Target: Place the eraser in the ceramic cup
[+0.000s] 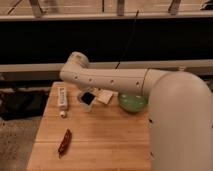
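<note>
**Eraser not seen in the cup, pincer in sight**

From where I stand the job looks unfinished, or at least unproven. The robot's pincer hangs over the table toward the far edge of the surface [110, 142], a little left of the middle. Its inside shows dark, and I cannot tell whether that is only the pincer's own inside or something held in it. I cannot pick out the eraser with any certainty. A white oblong bar [62, 97] lies near the far left corner and might be it, but that is a guess.

The robot's pale arm [107, 80] reaches across the far edge just above the pincer. The pincer shows just below that arm, part open, but I cannot tell whether it carries anything. What seems left is to bring the eraser over the cup's mouth and let it go.

Room is tight by the pincer. A pale flat scrap [105, 96] lies just beside it on the right, with the green bowl [132, 103] beyond that. A small white knob [62, 114] sits near the left edge, and a red-brown pod [65, 141] lies closer to the near left corner. The middle and near right of the wood are open, though the robot's body [182, 125] covers the right edge.
</note>
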